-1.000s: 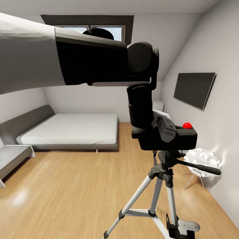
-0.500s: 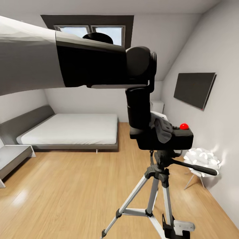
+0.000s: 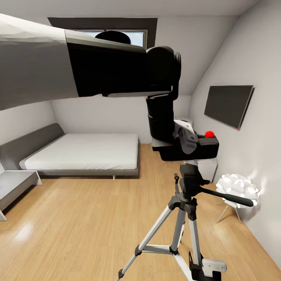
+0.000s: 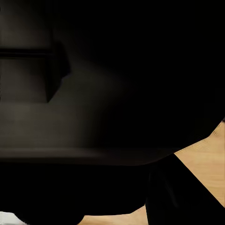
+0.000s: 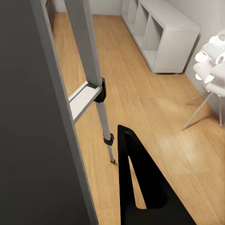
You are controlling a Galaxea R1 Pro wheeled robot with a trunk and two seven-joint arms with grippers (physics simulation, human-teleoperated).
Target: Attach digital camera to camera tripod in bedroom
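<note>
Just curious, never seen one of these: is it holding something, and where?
Yes, the left claw grips the digital camera at its near end, just above the camera tripod.

Left arm (image 3: 97, 66) outstretched — tool (image 3: 183, 142) downward, clamped.

Pretty clearly a home bedroom up in the attic: low white bed (image 3: 84, 151) off to the gripper's (image 3: 186, 141) left, sloped ceiling with a skylight (image 3: 103, 33), TV (image 3: 228, 105) on the wall, wood floor (image 3: 78, 222), cube shelves (image 5: 161, 35).
</note>
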